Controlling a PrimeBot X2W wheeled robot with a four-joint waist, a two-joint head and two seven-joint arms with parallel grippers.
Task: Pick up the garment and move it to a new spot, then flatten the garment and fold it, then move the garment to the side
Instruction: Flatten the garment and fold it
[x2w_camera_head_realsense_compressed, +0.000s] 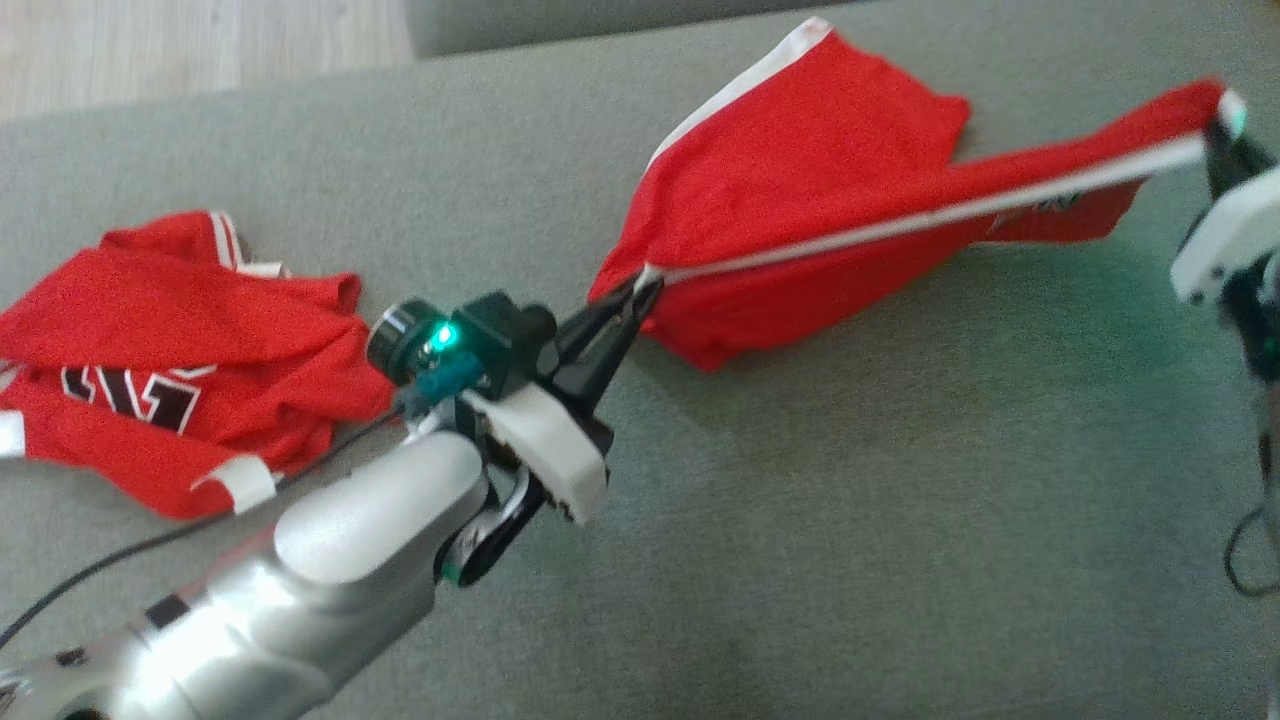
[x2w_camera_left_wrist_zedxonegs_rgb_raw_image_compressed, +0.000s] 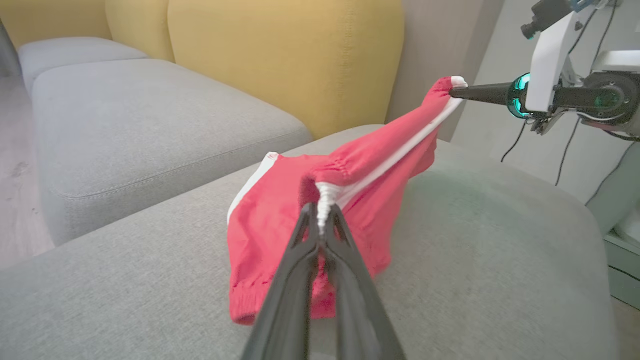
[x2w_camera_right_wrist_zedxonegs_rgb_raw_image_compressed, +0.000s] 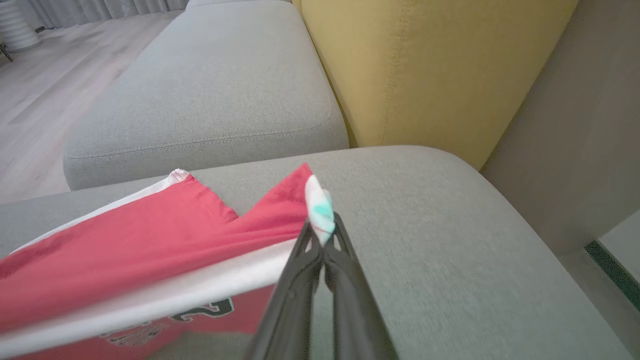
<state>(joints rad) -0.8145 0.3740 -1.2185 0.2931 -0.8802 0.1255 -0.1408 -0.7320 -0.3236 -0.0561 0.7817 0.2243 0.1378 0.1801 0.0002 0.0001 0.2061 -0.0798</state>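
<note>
Red shorts (x2w_camera_head_realsense_compressed: 800, 190) with white side stripes hang stretched over the grey cushion (x2w_camera_head_realsense_compressed: 800, 520). My left gripper (x2w_camera_head_realsense_compressed: 645, 285) is shut on the waist end of one white side stripe, seen close up where the shorts (x2w_camera_left_wrist_zedxonegs_rgb_raw_image_compressed: 300, 225) bunch at my left gripper's tip (x2w_camera_left_wrist_zedxonegs_rgb_raw_image_compressed: 322, 212). My right gripper (x2w_camera_head_realsense_compressed: 1222, 128) is shut on the other end at the far right, and the stripe runs taut between the two. In the right wrist view the shorts (x2w_camera_right_wrist_zedxonegs_rgb_raw_image_compressed: 125, 250) trail left from my right gripper (x2w_camera_right_wrist_zedxonegs_rgb_raw_image_compressed: 322, 235), with a dark printed logo on the lower part.
A second red garment (x2w_camera_head_realsense_compressed: 160, 350), a jersey with black numerals, lies crumpled at the cushion's left. Yellow backrests (x2w_camera_left_wrist_zedxonegs_rgb_raw_image_compressed: 280, 55) and another grey seat (x2w_camera_left_wrist_zedxonegs_rgb_raw_image_compressed: 150, 120) stand beyond. A black cable (x2w_camera_head_realsense_compressed: 1245, 560) hangs at the right edge. Wooden floor (x2w_camera_head_realsense_compressed: 190, 40) shows top left.
</note>
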